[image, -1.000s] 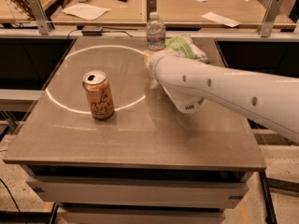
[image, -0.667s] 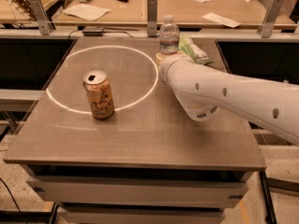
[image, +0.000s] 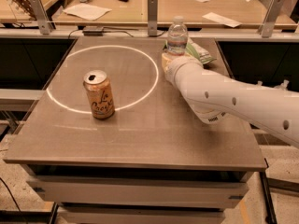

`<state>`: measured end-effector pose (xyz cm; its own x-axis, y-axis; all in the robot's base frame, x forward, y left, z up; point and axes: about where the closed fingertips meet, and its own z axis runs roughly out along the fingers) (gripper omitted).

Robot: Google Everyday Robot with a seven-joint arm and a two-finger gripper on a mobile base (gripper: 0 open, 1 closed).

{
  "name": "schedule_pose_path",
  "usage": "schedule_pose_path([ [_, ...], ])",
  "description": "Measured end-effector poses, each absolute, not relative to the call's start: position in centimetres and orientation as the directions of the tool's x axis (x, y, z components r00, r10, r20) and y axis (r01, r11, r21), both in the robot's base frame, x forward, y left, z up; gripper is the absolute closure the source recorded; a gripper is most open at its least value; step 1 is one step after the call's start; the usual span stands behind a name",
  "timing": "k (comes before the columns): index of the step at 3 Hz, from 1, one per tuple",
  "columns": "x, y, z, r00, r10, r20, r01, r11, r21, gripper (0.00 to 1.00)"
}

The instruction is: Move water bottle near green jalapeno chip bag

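The water bottle [image: 177, 32], clear with a white cap, stands upright at the back right of the table. Its lower part is hidden behind my wrist. My gripper [image: 171, 56] is at the bottle's base and is shut on it, with the white arm [image: 233, 101] reaching in from the right. The green jalapeno chip bag [image: 200, 51] lies just right of and behind the bottle, close to it and partly hidden by my arm.
An orange-tan drink can [image: 98, 94] stands at the left, on the edge of a white circle [image: 70, 59] marked on the grey table [image: 140, 143]. A rail with metal posts [image: 152, 10] runs behind the table, with a wooden desk beyond.
My arm has moved to the right along the back of the table, and the water bottle has moved with it, ending up next to the chip bag. The can has not moved.
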<state>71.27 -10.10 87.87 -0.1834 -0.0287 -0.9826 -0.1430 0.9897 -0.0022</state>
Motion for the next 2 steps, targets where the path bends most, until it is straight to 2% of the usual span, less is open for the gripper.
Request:
schedule_pose_path([
  [1, 71.24, -10.15, 88.19, -0.177, -0.017, -0.984, -0.144, 0.99, 0.008, 1.0],
  [2, 71.18, -10.12, 88.48, -0.173, -0.017, -0.985, -0.144, 0.99, 0.008, 0.83],
])
